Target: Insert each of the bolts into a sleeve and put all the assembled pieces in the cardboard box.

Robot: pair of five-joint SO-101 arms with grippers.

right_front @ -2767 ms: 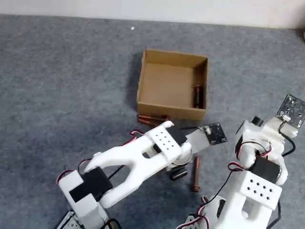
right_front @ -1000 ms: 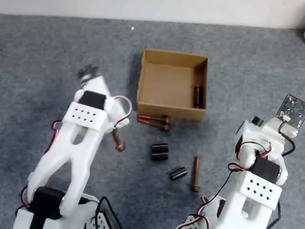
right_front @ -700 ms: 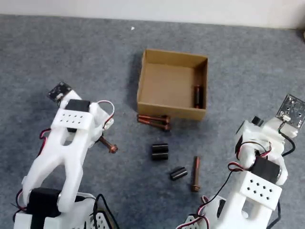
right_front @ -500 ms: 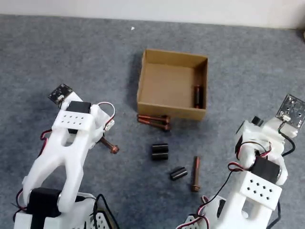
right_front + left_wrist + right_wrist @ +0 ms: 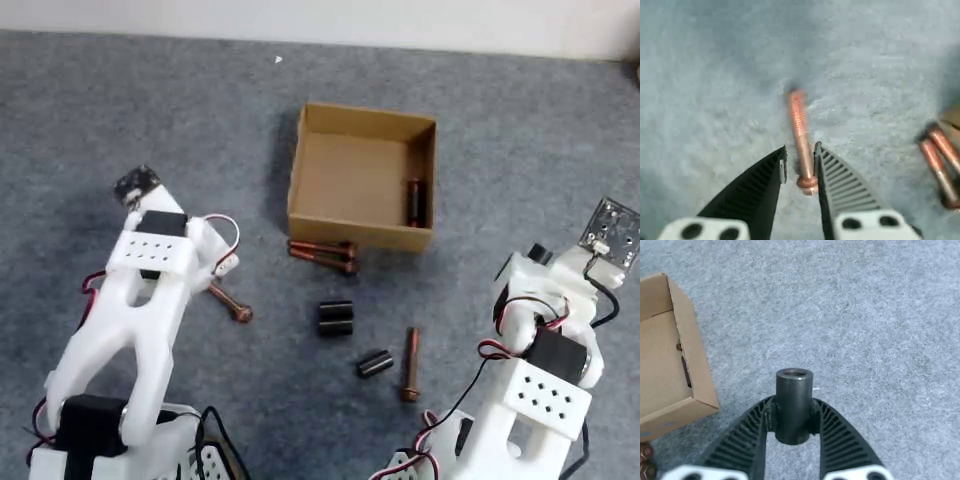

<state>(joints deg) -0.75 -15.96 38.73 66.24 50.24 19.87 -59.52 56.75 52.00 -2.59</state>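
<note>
**Bolt between left jaws, sleeve clamped in right**

I am holding my left gripper (image 5: 800, 162) low over the grey carpet (image 5: 715, 75). Its jaws are standing slightly apart and straddling a copper bolt (image 5: 799, 125) near its head. A gap is showing on each side of the shank, and the bolt is lying on the carpet.

My right gripper (image 5: 793, 409) is clamping a dark sleeve (image 5: 794, 385) upright, with its bore facing the wrist camera.

The cardboard box (image 5: 355, 232) is sitting mid-table, and one assembled piece (image 5: 414, 202) is lying inside against the wall nearest my right arm. A pair of bolts (image 5: 322, 252) is lying just outside the box's near wall. Two black sleeves (image 5: 336, 318), a single sleeve (image 5: 375, 363) and another bolt (image 5: 410, 365) are lying nearer the arms.

Blue print (image 5: 649, 433) on the box's outer wall is showing too small to read.
</note>
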